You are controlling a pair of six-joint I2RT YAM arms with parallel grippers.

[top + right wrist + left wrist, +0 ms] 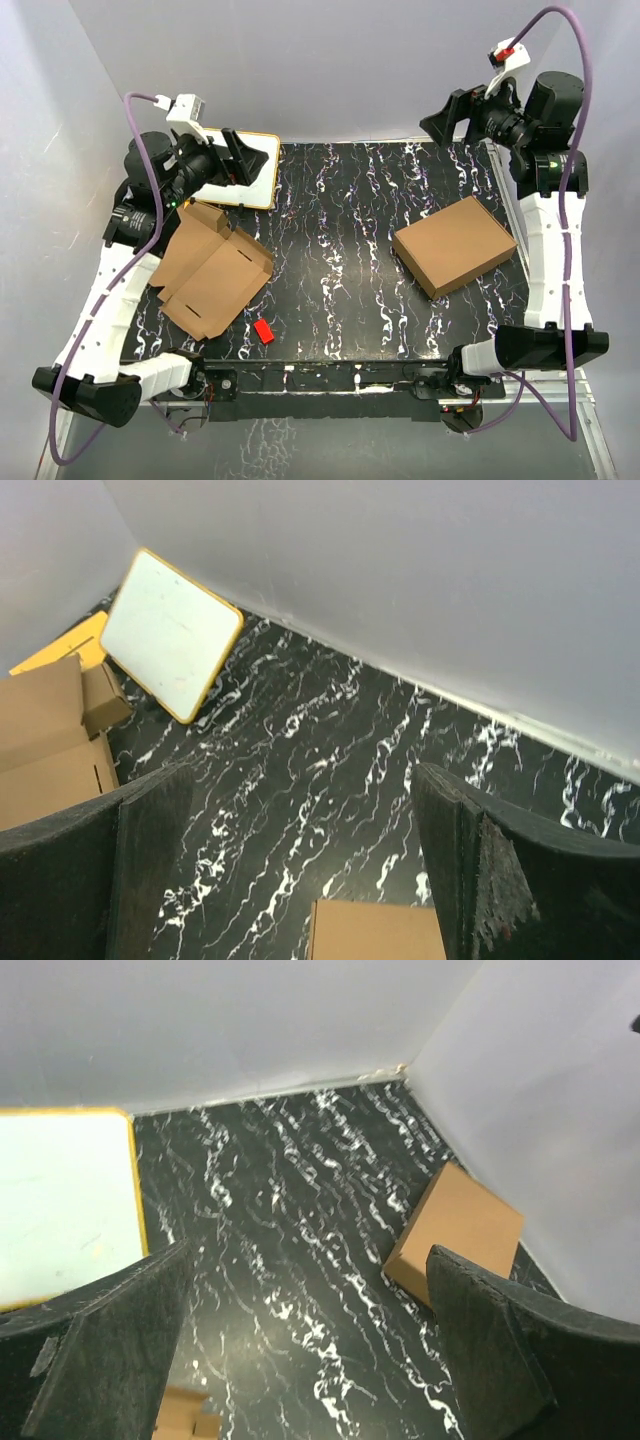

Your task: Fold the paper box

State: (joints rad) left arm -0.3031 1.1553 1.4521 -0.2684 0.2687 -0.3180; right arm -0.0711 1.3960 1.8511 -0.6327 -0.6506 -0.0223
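Paper box (212, 272) is being shown lying opened out and unfolded on the left side of the worktop (340, 230): thin brown die-cut cardboard, its flaps and tabs spread. The left gripper (243, 160) is being held raised just beyond it, jaws wide apart, nothing gripped. The right gripper (447, 118) is likewise being held spread and empty, well apart from it.
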